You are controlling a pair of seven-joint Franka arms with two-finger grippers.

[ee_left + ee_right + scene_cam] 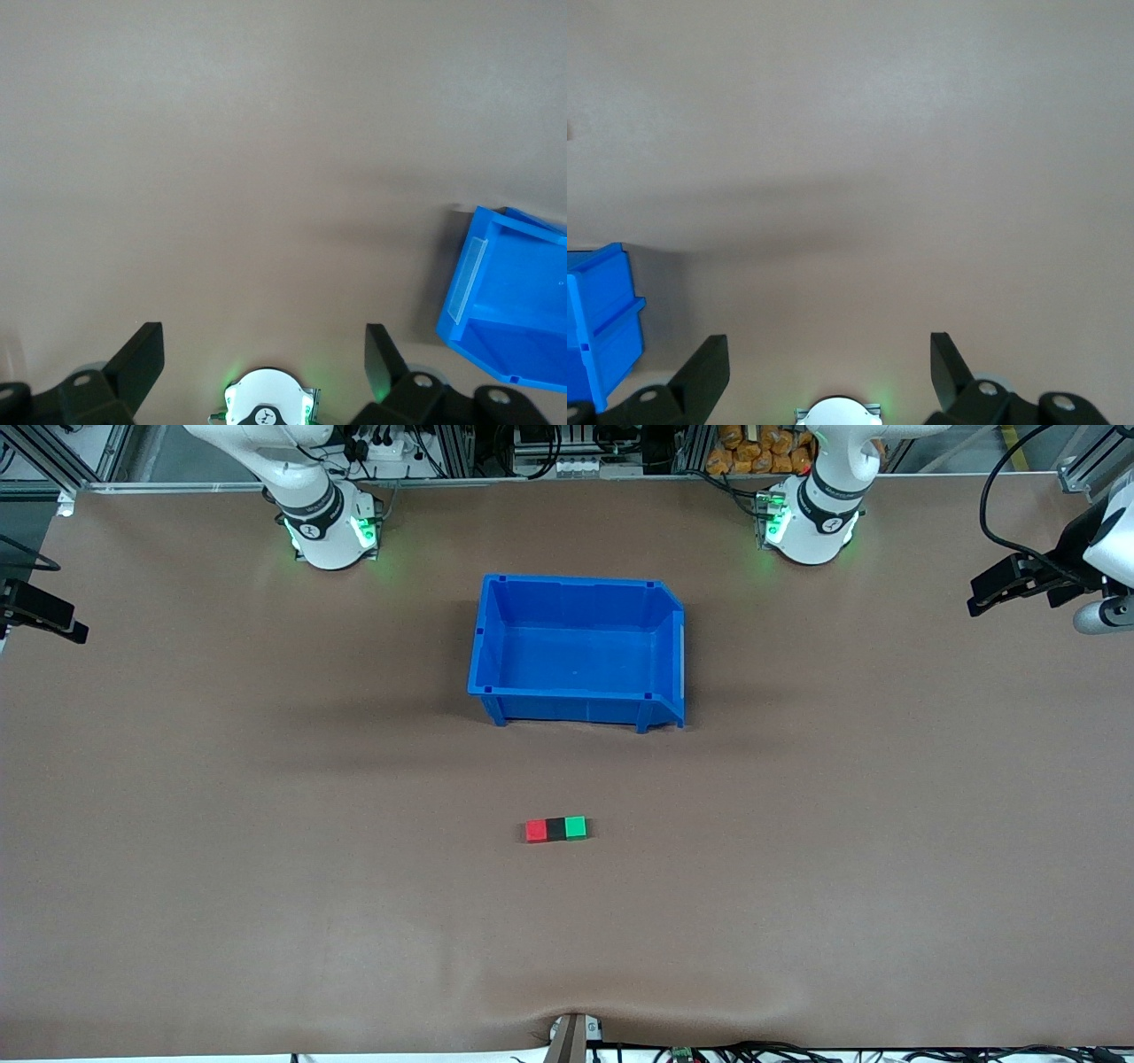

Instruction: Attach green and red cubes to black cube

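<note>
The red cube (535, 831), the black cube (555, 830) and the green cube (576, 828) lie in one touching row on the brown table, black in the middle, nearer to the front camera than the blue bin. My left gripper (985, 599) hangs high over the left arm's end of the table. My right gripper (64, 622) hangs over the right arm's end. Both are far from the cubes. In the wrist views the left gripper (264, 350) and the right gripper (829, 354) stand open with bare table and a white arm base between the fingers. Neither wrist view shows the cubes.
An empty blue bin (576, 581) stands mid-table between the arm bases and the cubes; its rim also shows as blue bin (514, 292) and blue bin (598, 319). A clamp (571, 1036) sits at the table's front edge.
</note>
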